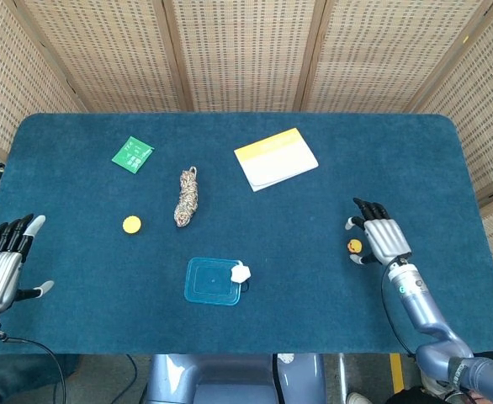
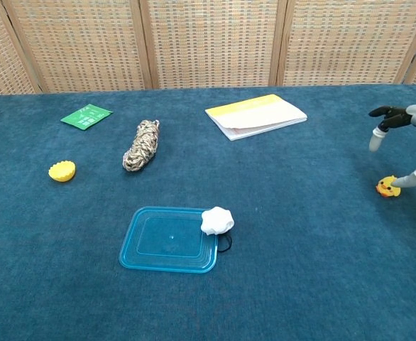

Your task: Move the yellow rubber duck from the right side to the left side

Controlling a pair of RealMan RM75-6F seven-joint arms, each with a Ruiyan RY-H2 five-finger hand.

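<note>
Right robot hand (image 1: 381, 238) spread open just over the yellow duck (image 1: 355, 247) on the table's (image 1: 314, 303) right side, thumb at the duck, grasping nothing. Left robot hand (image 1: 1, 268) open at the left edge, holding nothing.

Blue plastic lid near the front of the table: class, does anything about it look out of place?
Yes. A crumpled white lump sits on the right corner of the blue plastic lid, overhanging its edge, with a small dark loop poking out beneath it onto the table.
</note>
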